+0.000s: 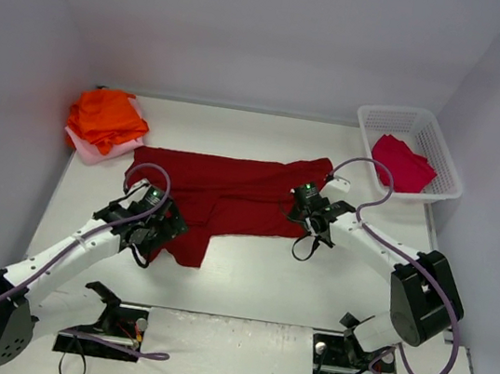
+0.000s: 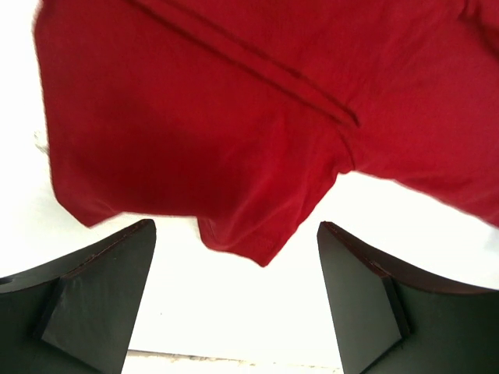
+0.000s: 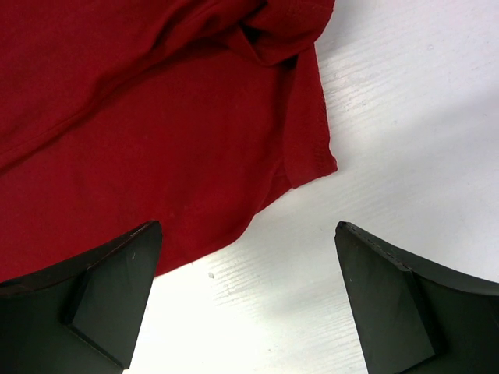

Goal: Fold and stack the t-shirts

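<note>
A large dark red t-shirt [image 1: 230, 193] lies spread across the middle of the table. My left gripper [image 1: 152, 221] hovers over its near left corner. In the left wrist view the left gripper [image 2: 235, 234] is open, and a corner of the dark red t-shirt [image 2: 195, 117] lies just ahead of the fingers. My right gripper [image 1: 314, 213] is at the shirt's right edge. In the right wrist view the right gripper [image 3: 248, 226] is open over bare table, with the hem of the dark red t-shirt [image 3: 140, 140] reaching its left finger. Neither gripper holds cloth.
Folded orange t-shirts [image 1: 105, 116] rest on a pale pink one [image 1: 93, 150] at the back left. A white lattice basket [image 1: 369, 120] at the back right holds a crimson t-shirt [image 1: 402, 163]. White walls enclose the table [image 1: 310, 290] on three sides.
</note>
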